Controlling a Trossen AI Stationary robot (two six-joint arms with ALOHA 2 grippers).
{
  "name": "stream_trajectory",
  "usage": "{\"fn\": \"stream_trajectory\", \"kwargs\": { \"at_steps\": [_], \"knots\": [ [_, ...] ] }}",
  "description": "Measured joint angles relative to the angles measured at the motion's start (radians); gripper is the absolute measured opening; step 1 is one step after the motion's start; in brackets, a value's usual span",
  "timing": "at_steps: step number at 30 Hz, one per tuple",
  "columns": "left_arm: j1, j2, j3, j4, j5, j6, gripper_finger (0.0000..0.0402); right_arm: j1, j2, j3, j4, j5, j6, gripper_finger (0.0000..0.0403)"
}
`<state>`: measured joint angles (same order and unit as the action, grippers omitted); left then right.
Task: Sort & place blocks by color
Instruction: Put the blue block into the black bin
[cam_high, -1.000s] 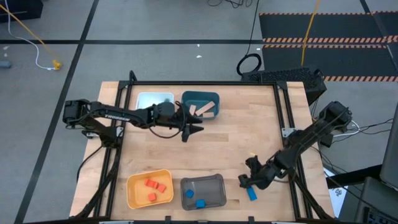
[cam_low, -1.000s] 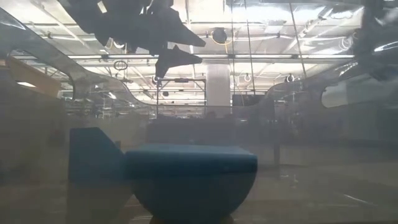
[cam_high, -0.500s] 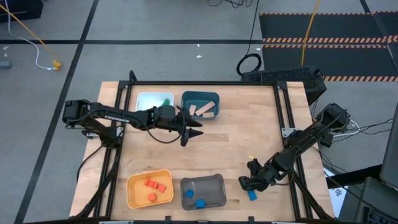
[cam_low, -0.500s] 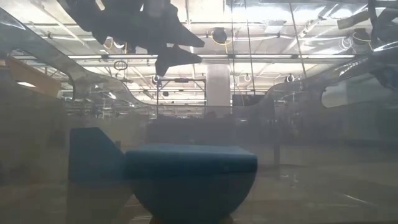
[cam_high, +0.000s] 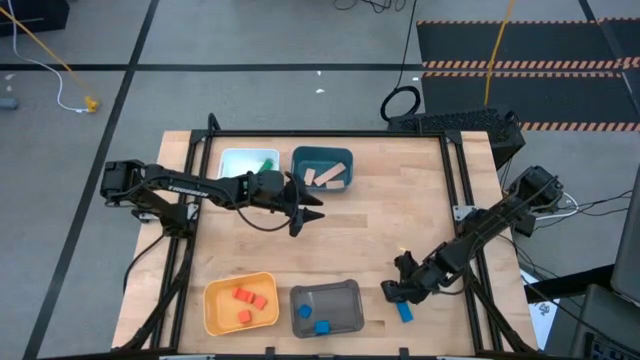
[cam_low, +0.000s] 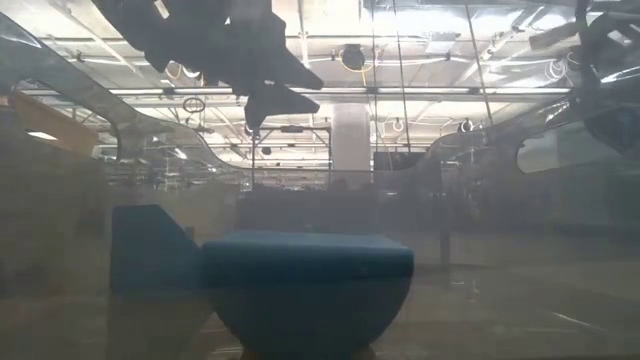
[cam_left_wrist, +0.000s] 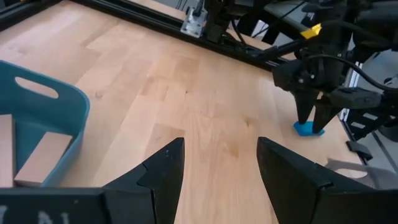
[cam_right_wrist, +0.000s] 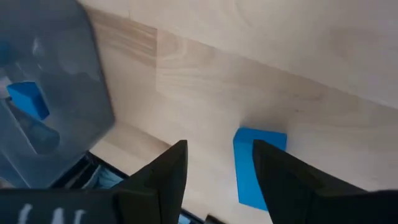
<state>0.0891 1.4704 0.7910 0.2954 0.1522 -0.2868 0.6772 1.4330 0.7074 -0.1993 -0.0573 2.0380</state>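
Observation:
A blue block (cam_high: 404, 312) (cam_right_wrist: 258, 163) lies flat on the table near its front right. My right gripper (cam_high: 392, 292) (cam_right_wrist: 219, 180) points down just above it, open by a narrow gap; one finger (cam_right_wrist: 280, 180) covers part of the block. The left wrist view shows the same gripper (cam_left_wrist: 313, 117) standing over the block (cam_left_wrist: 309, 129). My left gripper (cam_high: 312, 212) (cam_left_wrist: 219, 168) hangs open and empty above the table, just in front of the teal bin (cam_high: 322, 170). My right gripper comes at the blue block from above. One finger stands over the block's long side (cam_right_wrist: 244, 155), and the block lies mostly outside the gap, flat on the table. I cannot tell whether the finger touches it.
The white bin (cam_high: 240, 158) holds a green block (cam_high: 268, 161). The teal bin holds tan blocks (cam_high: 325, 177). The yellow bin (cam_high: 215, 305) has red-orange blocks (cam_high: 245, 297). The grey bin (cam_high: 345, 295) (cam_right_wrist: 56, 74) has blue blocks (cam_high: 320, 327). Bare wood lies in the table's middle.
My right gripper has stayed close over the blue block with only slight shifts. The block has kept its place on the table.

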Motion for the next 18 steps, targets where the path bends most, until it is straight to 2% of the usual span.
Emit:
{"fn": "stream_trajectory", "kwargs": {
  "at_steps": [9, 13, 18],
  "knots": [
    [0.000, 0.000, 0.000, -0.015, -0.004, 0.022, 0.0200, -0.058, -0.001, 0.000, 0.000, -0.138, -0.048, 0.0178],
    [0.000, 0.000, 0.000, -0.025, -0.004, 0.030, 0.0200, -0.100, -0.001, 0.000, -0.010, -0.222, -0.109, 0.0204],
    [0.000, 0.000, 0.000, -0.025, -0.008, 0.047, 0.0200, -0.134, -0.001, 0.000, -0.074, -0.264, -0.132, 0.0249]
  ]
}}
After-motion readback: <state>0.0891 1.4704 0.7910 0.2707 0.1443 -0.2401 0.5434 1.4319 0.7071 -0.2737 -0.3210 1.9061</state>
